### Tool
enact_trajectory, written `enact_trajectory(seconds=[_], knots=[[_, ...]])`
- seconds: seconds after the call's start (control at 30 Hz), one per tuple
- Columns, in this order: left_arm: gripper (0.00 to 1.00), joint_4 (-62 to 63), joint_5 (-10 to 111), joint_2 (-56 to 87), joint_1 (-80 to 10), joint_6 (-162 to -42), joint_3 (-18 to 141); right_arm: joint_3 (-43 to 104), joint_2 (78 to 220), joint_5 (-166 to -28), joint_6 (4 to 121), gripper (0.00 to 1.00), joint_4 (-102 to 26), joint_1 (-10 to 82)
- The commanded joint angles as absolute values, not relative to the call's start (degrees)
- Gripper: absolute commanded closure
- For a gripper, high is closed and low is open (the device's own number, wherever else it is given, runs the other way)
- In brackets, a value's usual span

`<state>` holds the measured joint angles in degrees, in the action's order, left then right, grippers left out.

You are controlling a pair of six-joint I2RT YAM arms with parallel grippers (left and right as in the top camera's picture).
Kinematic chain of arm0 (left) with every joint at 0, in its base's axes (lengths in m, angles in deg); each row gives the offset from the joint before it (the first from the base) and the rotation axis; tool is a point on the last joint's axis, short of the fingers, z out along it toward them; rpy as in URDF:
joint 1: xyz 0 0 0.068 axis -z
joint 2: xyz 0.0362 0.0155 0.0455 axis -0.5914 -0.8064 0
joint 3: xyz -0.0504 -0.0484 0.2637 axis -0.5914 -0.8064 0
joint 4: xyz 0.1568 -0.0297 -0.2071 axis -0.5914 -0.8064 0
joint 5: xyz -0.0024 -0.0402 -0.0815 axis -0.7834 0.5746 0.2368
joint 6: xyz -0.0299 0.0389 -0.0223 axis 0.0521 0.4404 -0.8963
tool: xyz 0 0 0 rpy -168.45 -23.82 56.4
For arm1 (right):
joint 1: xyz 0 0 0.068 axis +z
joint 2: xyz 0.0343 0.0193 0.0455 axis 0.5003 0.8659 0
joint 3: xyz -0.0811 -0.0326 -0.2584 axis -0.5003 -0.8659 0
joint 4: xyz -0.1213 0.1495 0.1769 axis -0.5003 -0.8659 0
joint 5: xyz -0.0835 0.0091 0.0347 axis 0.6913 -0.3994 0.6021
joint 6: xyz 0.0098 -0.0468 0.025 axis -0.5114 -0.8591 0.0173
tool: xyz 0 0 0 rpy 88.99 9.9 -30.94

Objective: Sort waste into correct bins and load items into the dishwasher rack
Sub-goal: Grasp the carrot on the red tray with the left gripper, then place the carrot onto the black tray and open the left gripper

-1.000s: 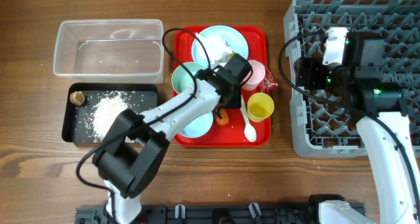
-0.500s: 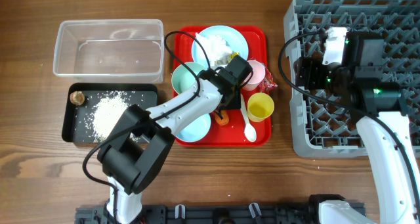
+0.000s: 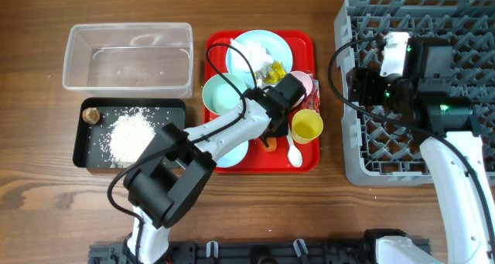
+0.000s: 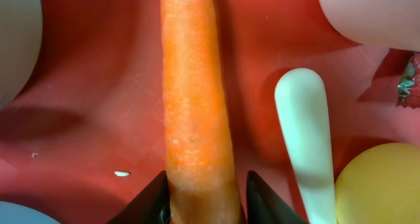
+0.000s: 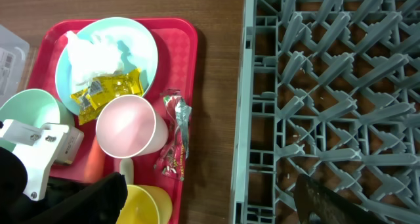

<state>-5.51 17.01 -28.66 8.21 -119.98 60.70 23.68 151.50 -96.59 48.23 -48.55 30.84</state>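
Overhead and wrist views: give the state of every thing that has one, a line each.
carrot: lying flat on red tray
left gripper: straddling carrot, grip unclear
right gripper: over dishwasher rack, jaws unclear
pink cup: upright, empty
yellow cup: upright, empty
black tray: holds rice
clear tub: only faint specks inside

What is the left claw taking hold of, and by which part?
The carrot, with the left claw closing on the end nearest the wrist camera.
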Motion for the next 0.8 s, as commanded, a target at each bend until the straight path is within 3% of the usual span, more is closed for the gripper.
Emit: enact_trajectory(seconds=[0.0, 0.33, 0.5, 0.67, 0.77], knots=[[0.66, -5.51, 17.29, -29.49, 7.84, -120.09, 61.13, 24.27, 151.87, -96.40, 48.80, 0.16, -48.46, 30.81], [0.73, -17.79, 17.25, -14.91, 0.76, -118.14, 67.95, 24.27, 151.87, -96.42, 48.63, 0.16, -48.44, 30.81], [0.77, -23.93, 16.44, -4.62, -8.07, -118.05, 67.95, 24.27, 151.87, -96.44, 48.63, 0.16, -48.44, 30.81], [0.80, -39.04, 7.09, -3.63, -16.73, -117.70, 67.76, 24.27, 151.87, -96.44, 48.63, 0.14, -48.22, 30.81], [0.80, -42.01, 6.25, -3.63, -23.53, -119.56, 65.83, 24.27, 151.87, -96.44, 48.63, 0.15, -48.22, 30.81]])
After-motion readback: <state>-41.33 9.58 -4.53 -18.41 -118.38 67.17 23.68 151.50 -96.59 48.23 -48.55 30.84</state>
